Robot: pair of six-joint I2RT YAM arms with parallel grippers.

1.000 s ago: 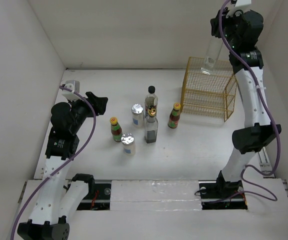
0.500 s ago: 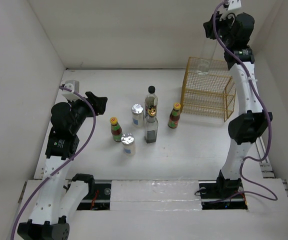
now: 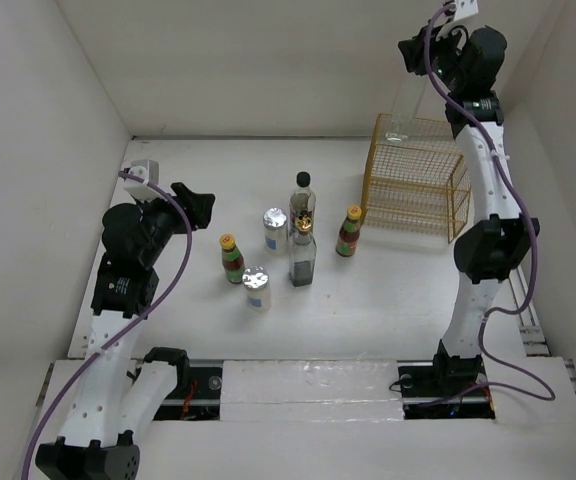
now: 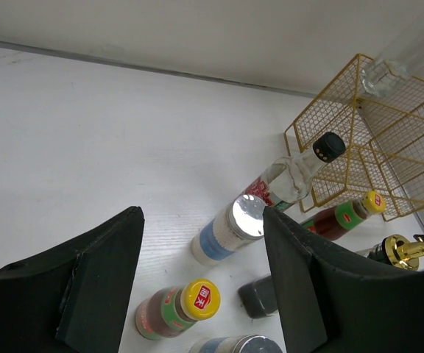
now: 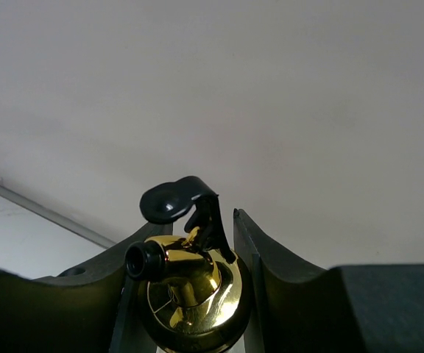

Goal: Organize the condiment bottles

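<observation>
right gripper high at far right, clamped on tall clear gold-spouted bottle, bottle's base over far corner of yellow wire basket, left gripper spread wide, empty, left of six standing bottles mid-table

The left arm and right arm share one build: white tubular links, bulbous black joint housings, and a thin purple cable looping along each. Small dark holes dot the left arm's lowest link. The left gripper has broad, matte black, wedge-shaped fingers.
</observation>
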